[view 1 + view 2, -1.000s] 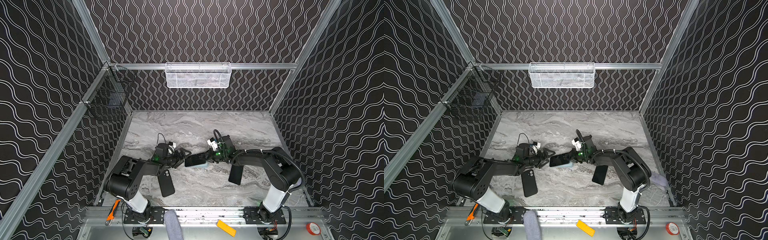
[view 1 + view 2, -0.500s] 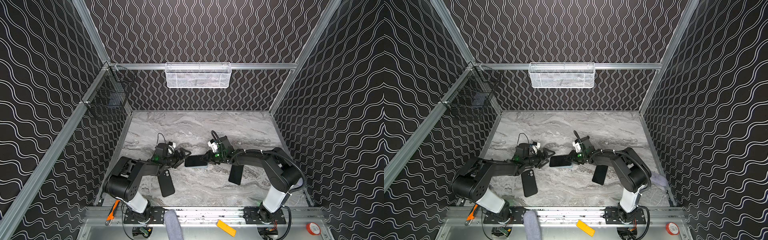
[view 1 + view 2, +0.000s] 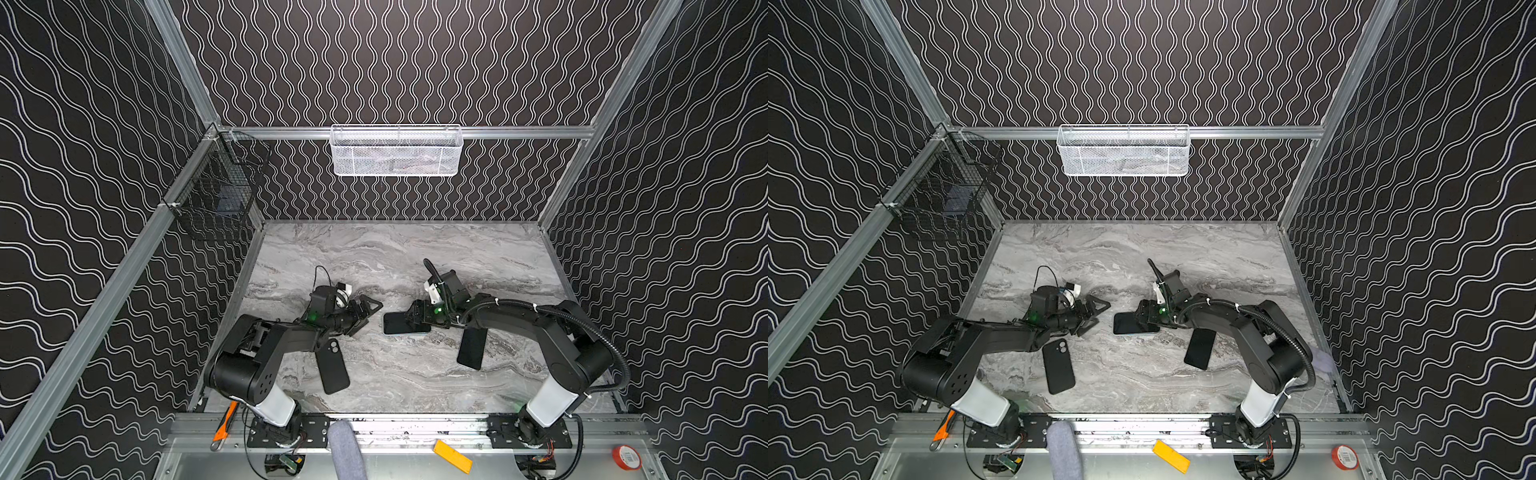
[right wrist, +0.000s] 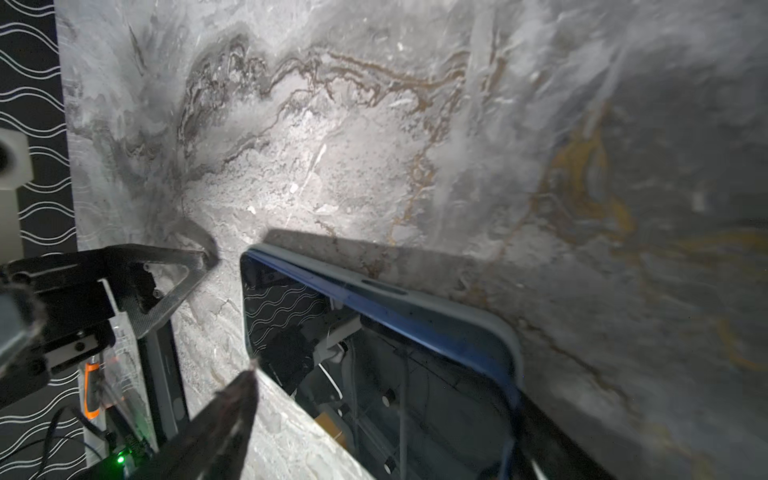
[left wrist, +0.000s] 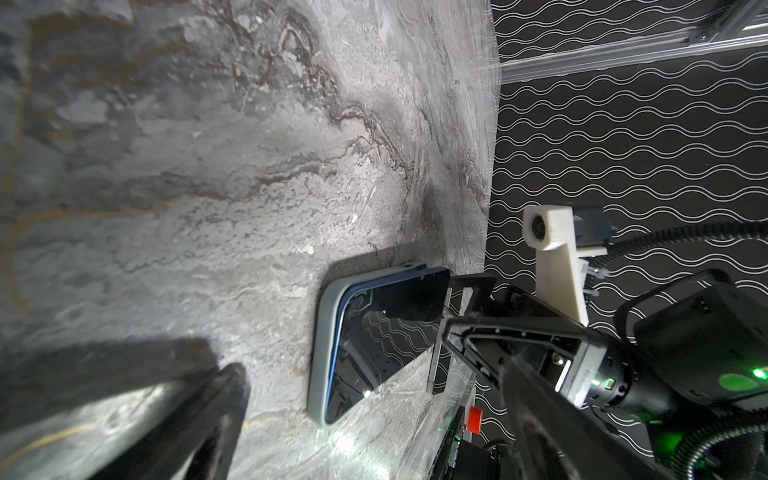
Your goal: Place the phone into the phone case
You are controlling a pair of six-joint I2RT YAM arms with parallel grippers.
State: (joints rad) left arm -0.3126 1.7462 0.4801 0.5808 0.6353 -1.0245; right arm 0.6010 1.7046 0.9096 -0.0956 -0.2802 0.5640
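Unclenched since a second ago over the marble table (image 3: 415, 257), the right gripper (image 3: 409, 319) is seen with jaws spread astride one end of the phone (image 3: 395, 323); the left gripper (image 3: 368, 311) is held agape nearby. The phone is laid in the pale phone case (image 5: 320, 353).

The grey marbled desk (image 5: 208, 166) looks matt and stony; the blue-edged black phone (image 5: 361, 353) is glossy glass, its pale-grey case (image 5: 319, 353) smooth.
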